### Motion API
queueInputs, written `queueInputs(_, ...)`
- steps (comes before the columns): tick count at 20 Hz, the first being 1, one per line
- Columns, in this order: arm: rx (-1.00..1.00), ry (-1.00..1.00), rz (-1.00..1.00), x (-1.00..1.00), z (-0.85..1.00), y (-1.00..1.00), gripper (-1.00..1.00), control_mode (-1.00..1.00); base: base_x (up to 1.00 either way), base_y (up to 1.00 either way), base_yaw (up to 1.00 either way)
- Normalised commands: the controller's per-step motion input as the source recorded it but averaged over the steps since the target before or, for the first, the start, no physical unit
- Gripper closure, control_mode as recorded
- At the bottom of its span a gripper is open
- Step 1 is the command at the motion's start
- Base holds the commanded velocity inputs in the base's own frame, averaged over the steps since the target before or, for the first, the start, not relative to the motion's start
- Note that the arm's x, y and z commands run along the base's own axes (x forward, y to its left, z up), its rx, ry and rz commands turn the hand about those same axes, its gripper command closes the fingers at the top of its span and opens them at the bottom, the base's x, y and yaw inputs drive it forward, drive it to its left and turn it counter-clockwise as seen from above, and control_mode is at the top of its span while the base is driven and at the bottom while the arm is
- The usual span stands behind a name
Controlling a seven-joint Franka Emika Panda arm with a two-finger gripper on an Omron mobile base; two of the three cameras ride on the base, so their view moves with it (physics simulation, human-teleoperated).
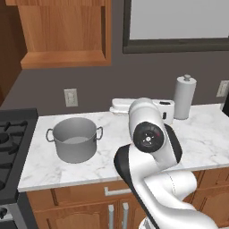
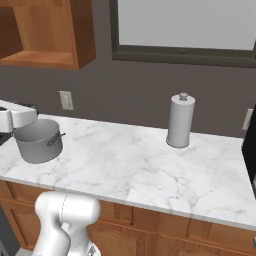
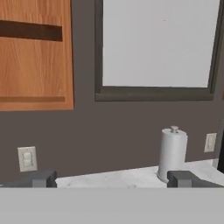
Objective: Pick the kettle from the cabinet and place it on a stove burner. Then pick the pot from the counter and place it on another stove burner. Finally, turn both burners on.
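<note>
The pot [image 1: 75, 139], a wide grey steel stockpot with two loop handles, stands empty on the white marble counter [image 1: 197, 134] near its left end, also seen as the pot [image 2: 39, 140]. The stove burners [image 1: 10, 134] with black grates lie just left of the counter. The wooden cabinet [image 1: 67, 33] hangs on the wall above the pot. The kettle is out of view. My gripper [image 3: 111, 179] is open, its fingertips [image 3: 41, 178] far apart with nothing between them, facing the back wall above the counter, to the right of the pot.
A tall grey cylinder with a knob top [image 1: 184, 97] stands at the back of the counter on the right. The flat white shape by the wall behind my arm is my own hand. Wall outlets [image 1: 70, 97] and a dark-framed window [image 1: 176, 24] are above.
</note>
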Motion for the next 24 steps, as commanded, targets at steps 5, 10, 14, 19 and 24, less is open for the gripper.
queueInputs(5, 0.0, 0.06, 0.0, 0.0, -0.1, 0.04, -1.0, -1.0, 0.0, 0.0, 0.0)
queueInputs(10, 0.0, 0.19, 0.0, 0.0, -0.23, 0.32, -1.0, -1.0, 0.0, 0.0, 0.0)
queueInputs(14, 0.0, 0.23, 0.0, 0.0, -0.23, 0.45, -1.0, -1.0, 0.0, 0.0, 0.0)
queueInputs(19, 0.0, 0.21, 0.0, 0.0, -0.18, 0.38, -1.0, -1.0, 0.0, 0.0, 0.0)
queueInputs(24, 0.0, 0.05, 0.0, 0.0, -0.12, 0.15, -1.0, -1.0, 0.0, 0.0, 0.0)
